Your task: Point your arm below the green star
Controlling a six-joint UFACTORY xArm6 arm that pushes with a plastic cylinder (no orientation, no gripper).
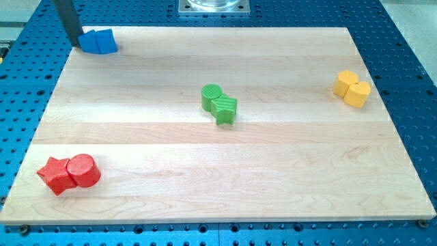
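Eight blocks sit paired on wooden board (205, 150), blue perforated bench (403, 41) around.

**Block count on the desk**

One desk (273, 171) carries eight blocks in four colour pairs.

Green: two, a green cylinder (212, 97) and a green star (224, 108), touching.

Red: two, a red star (56, 175) and a red cylinder (83, 170), touching.

Yellow: two, a yellow block (345, 82) and a second yellow block (358, 93), touching; their shapes are hard to make out.

Blue: two, a blue block (91, 42) and a second blue block (106, 42), pressed together; shapes unclear.

By shape: two stars, two cylinders, four unclear.

One rod, with one tip (76, 45).
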